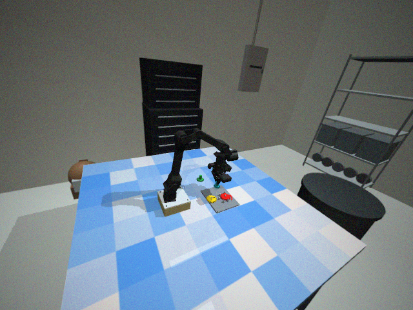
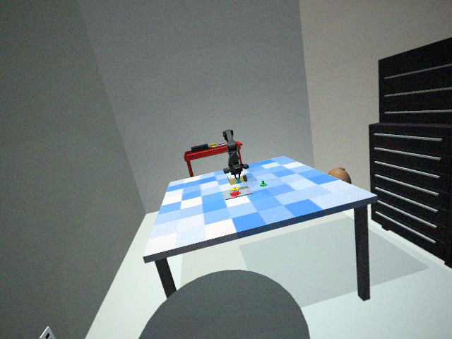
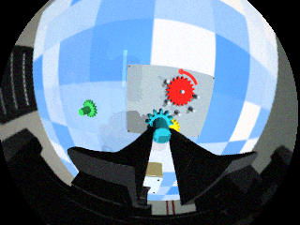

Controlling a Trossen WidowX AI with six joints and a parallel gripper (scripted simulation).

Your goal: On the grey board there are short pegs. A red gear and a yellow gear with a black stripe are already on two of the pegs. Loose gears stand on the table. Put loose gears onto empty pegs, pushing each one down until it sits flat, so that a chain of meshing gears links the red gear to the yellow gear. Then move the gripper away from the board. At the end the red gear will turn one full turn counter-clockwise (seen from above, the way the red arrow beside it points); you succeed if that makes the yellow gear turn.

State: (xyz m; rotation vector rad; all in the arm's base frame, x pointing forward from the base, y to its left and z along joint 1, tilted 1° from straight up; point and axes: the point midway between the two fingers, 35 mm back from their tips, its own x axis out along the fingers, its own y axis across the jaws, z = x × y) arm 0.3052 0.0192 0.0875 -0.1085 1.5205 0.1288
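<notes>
My gripper (image 1: pixel 217 182) (image 2: pixel 238 179) (image 3: pixel 160 130) is shut on the handle of a teal gear (image 1: pixel 217 186) (image 2: pixel 238 181) (image 3: pixel 158 118) and holds it above the board's edge. The grey board (image 1: pixel 217 208) (image 2: pixel 248 193) (image 3: pixel 145 94) lies on the table. On it are the red gear (image 1: pixel 225 196) (image 2: pixel 234 193) (image 3: pixel 178 91), with the red arrow beside it, and the yellow gear (image 1: pixel 211 199) (image 2: pixel 234 188) (image 3: pixel 175 126), partly hidden by the teal gear in the wrist view. Several bare pegs show around the red gear. A green gear (image 1: pixel 200 178) (image 2: pixel 263 183) (image 3: pixel 90 109) with a handle stands on the table away from the board.
The arm's base (image 1: pixel 175 205) (image 3: pixel 154 175) stands on the table (image 1: pixel 200 263) (image 2: pixel 204 222) near the board's yellow-gear side. A black round stool (image 1: pixel 343 196) stands off the table's edge. A dark drawer cabinet (image 1: pixel 171 100) (image 2: pixel 412 145) is off the table.
</notes>
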